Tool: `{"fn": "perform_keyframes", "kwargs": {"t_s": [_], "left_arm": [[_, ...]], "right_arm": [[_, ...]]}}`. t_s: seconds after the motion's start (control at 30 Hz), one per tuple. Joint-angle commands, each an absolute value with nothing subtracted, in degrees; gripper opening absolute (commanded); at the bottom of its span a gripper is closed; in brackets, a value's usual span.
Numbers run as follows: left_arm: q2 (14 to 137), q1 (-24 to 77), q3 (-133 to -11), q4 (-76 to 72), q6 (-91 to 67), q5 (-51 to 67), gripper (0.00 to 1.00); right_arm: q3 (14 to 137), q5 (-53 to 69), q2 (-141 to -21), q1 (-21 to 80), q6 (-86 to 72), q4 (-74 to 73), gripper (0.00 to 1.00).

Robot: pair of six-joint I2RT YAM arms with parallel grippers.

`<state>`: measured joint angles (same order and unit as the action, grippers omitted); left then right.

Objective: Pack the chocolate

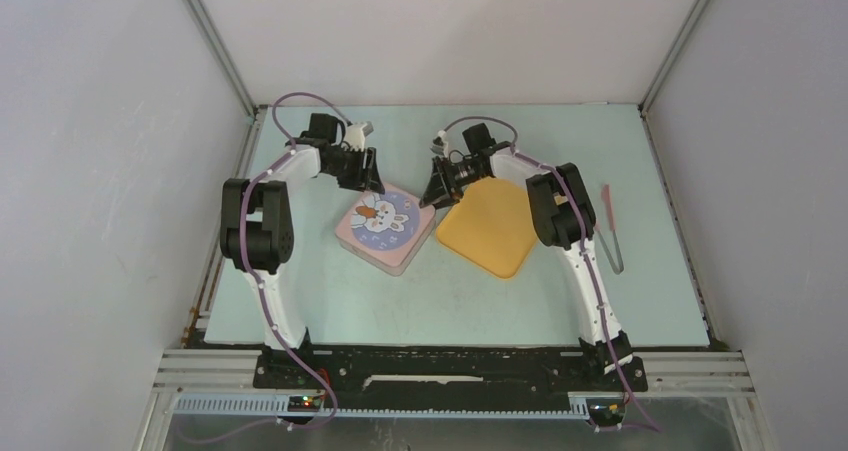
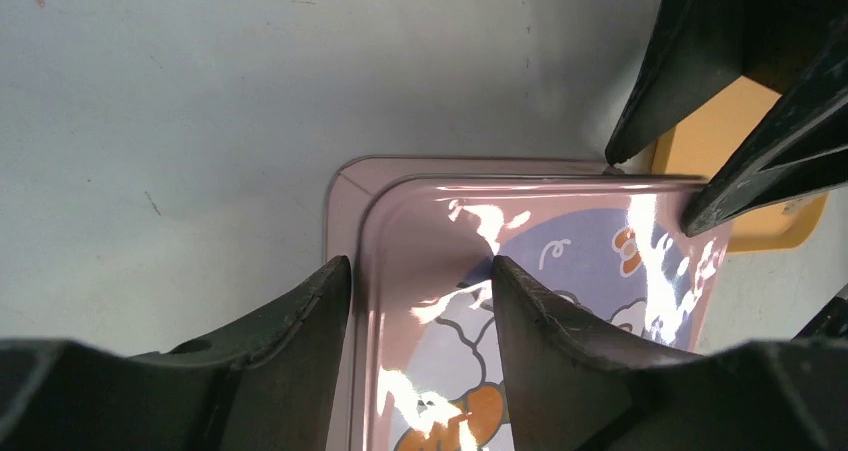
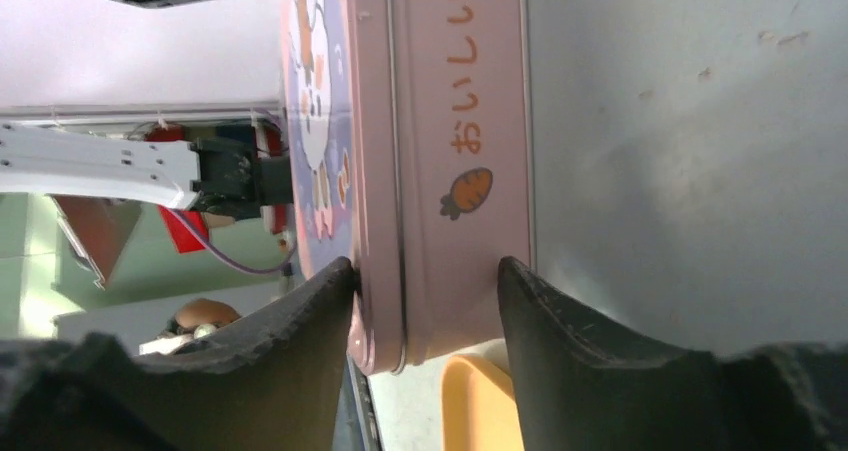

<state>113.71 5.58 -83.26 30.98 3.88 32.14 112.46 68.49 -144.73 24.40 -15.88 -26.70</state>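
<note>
No chocolate shows in any view. A closed pink tin (image 1: 385,226) with a rabbit-and-carrot lid lies mid-table. My left gripper (image 1: 372,183) is open at the tin's far corner; in the left wrist view (image 2: 420,271) its jaws straddle the lid's edge (image 2: 560,271), one finger outside the rim, one over the lid. My right gripper (image 1: 432,193) is open at the tin's right corner; in the right wrist view (image 3: 425,281) its jaws straddle the tin's side wall (image 3: 465,171), one finger against the lid, the other slightly apart from the base.
A yellow tray (image 1: 492,226) lies right of the tin, touching it, and also shows in the wrist views (image 2: 710,141) (image 3: 480,401). Pink tongs (image 1: 611,226) lie near the table's right edge. The right gripper's fingers (image 2: 660,81) show in the left wrist view.
</note>
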Motion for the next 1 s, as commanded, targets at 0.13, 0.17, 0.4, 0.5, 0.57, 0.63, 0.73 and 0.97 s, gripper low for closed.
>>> {"fn": "perform_keyframes", "kwargs": {"t_s": [0.13,0.17,0.4,0.5,0.57,0.63,0.73,0.97], "left_arm": [[114.6,5.8,-83.7,30.1,3.4,32.3,0.57],[114.7,5.8,-83.9,30.1,3.3,32.3,0.57],[113.8,6.1,-83.8,29.8,3.2,32.3,0.57],[111.4,6.0,-85.7,31.5,5.1,30.8,0.60],[108.2,5.9,-86.7,32.2,7.0,28.9,0.62],[104.5,5.8,-87.4,32.6,8.9,27.5,0.65],[98.5,5.7,-88.1,33.9,10.3,27.1,0.67],[86.4,5.5,-74.3,29.9,3.0,41.3,0.56]], "right_arm": [[100.9,59.0,-136.2,23.4,-11.4,-30.2,0.45],[100.4,57.9,-136.3,23.7,-10.9,-30.7,0.43],[99.0,48.9,-136.2,27.1,-8.8,-33.5,0.29],[100.1,52.4,-134.1,26.7,-7.6,-34.2,0.34],[101.8,51.1,-130.8,26.2,-5.1,-36.4,0.42],[103.0,49.1,-126.8,25.4,-3.2,-37.9,0.52],[103.8,47.2,-121.0,24.8,-0.9,-39.2,0.63],[99.7,54.8,-114.0,28.0,1.9,-38.5,0.20]]}}
